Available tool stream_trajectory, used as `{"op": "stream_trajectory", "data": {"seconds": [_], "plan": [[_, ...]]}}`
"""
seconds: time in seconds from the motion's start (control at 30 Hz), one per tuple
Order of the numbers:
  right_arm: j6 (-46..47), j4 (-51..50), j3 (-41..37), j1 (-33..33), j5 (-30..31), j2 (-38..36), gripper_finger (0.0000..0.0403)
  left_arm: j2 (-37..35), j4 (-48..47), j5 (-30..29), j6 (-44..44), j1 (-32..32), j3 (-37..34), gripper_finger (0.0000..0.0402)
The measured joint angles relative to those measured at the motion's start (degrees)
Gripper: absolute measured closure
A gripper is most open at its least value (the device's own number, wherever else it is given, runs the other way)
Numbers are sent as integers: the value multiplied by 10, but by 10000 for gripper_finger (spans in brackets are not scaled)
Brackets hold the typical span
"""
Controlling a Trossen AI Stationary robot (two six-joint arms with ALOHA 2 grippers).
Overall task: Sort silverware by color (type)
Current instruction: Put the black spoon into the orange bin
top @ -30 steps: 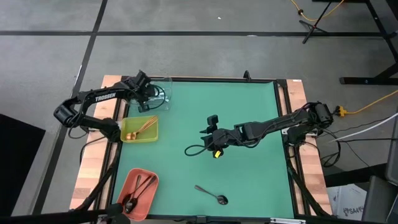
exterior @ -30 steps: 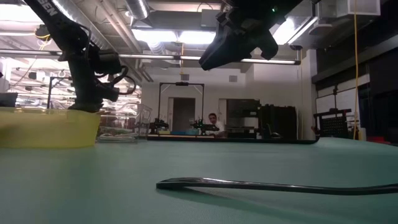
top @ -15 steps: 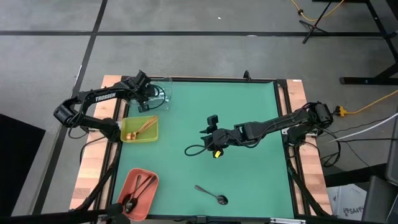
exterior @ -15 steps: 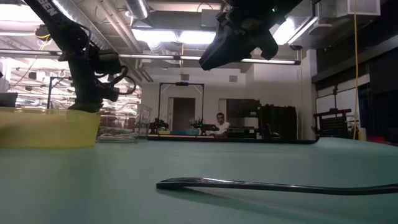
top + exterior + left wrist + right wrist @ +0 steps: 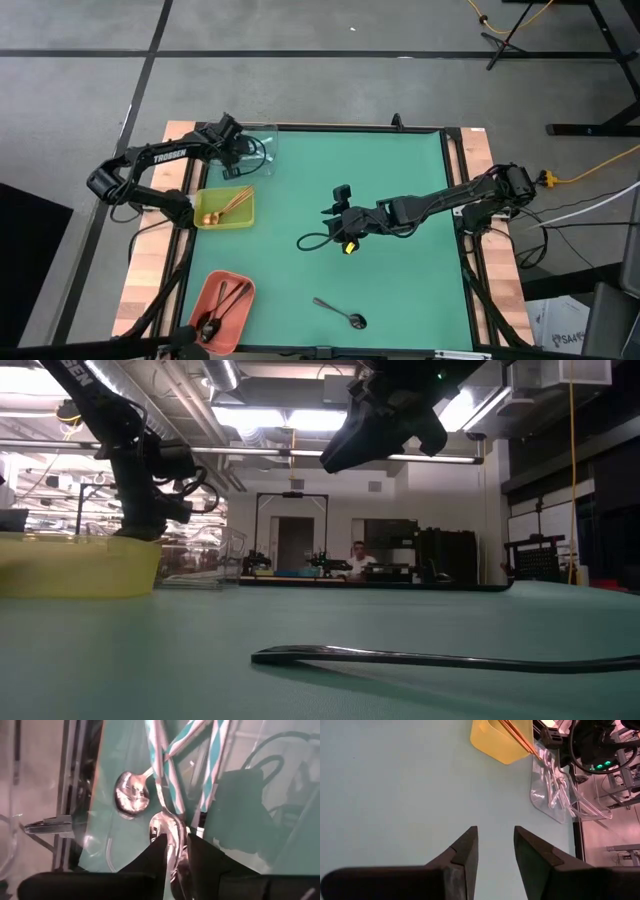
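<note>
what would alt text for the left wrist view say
The left claw sits over the clear tray, a silver spoon between its fingers. Another silver spoon lies in the tray beside it.

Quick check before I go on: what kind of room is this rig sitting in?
Probably a lab or industrial workshop: bare ceiling pipes overhead, equipment racks along the far wall, a person seated at a distant bench, concrete floor around the table.
</note>
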Motion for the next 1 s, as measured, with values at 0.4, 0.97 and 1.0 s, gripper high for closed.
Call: {"op": "stream_trajectory", "data": {"seconds": [0.4, 0.97, 1.0], "plan": [[88, -32, 0, 0, -14, 0, 288, -69, -50, -38, -49, -22, 54, 337], [428, -156, 0, 25, -177, 0, 288, -175, -70, 43, -123, -171, 88, 337], [461, -157, 0, 35, -177, 0, 288, -175, -70, 43, -123, -179, 88, 337]]}}
